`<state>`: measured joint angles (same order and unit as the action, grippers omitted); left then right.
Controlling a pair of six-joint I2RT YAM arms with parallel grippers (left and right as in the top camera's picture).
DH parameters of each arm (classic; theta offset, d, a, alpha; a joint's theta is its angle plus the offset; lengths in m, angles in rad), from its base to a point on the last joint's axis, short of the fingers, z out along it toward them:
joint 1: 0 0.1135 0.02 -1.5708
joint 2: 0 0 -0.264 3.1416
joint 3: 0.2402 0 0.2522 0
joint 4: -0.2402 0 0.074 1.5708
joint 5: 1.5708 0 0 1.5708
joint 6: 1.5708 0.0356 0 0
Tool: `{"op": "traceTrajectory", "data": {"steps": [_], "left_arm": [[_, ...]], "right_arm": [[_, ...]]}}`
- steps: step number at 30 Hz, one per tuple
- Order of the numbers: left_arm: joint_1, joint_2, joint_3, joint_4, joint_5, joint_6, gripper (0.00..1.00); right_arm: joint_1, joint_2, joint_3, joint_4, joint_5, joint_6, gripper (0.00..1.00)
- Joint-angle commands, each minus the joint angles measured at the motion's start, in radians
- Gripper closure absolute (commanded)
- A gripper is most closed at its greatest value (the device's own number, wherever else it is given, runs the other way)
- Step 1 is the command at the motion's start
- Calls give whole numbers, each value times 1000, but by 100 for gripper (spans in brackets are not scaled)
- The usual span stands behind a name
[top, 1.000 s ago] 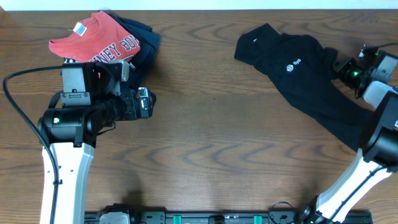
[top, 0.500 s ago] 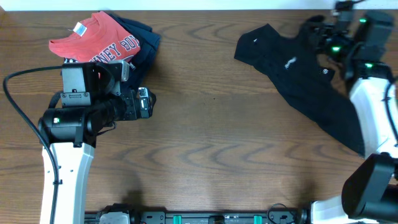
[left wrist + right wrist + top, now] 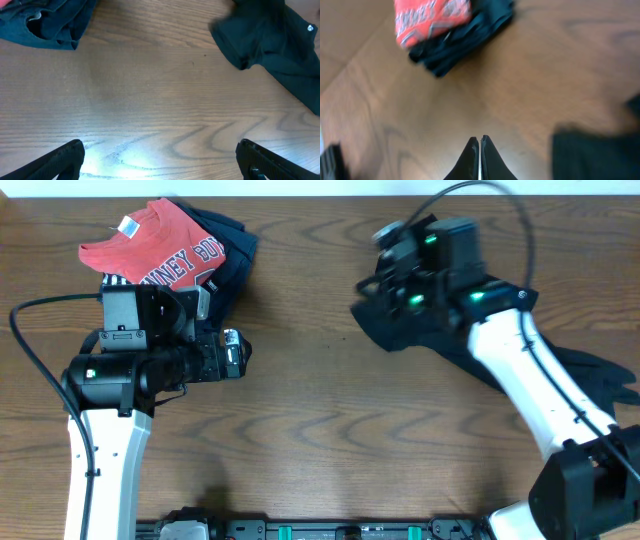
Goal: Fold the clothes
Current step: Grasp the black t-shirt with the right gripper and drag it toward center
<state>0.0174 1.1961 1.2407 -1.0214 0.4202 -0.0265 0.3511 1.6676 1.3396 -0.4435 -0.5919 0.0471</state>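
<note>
Here, a crumpled black soft-fabric T-shirt [image 3: 400, 330] lies well right of the red white-lettered T-shirt [image 3: 160, 245]. Right gripper [image 3: 480, 139] pressed together, no cloth seen between; left gripper [image 3: 160, 146] spread wide. Limp and light; probably best pinched at a hem corner.

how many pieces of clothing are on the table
3: a red T-shirt with white lettering far left, a navy garment under it, a soft black T-shirt at right. More may hide beneath.

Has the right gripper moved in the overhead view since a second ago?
Yes. The right gripper has swung left from the right edge of the table toward the middle, nearer the red T-shirt.
</note>
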Motion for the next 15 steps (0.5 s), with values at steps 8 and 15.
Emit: {"op": "traceTrajectory", "data": {"steps": [8, 15], "left_arm": [[-3, 0, 17, -6, 14, -2, 2], [-3, 1, 17, -33, 15, -2, 2]], "right_arm": [[140, -8, 4, -70, 327, 115, 76], [-174, -17, 4, -147, 354, 328, 57]]}}
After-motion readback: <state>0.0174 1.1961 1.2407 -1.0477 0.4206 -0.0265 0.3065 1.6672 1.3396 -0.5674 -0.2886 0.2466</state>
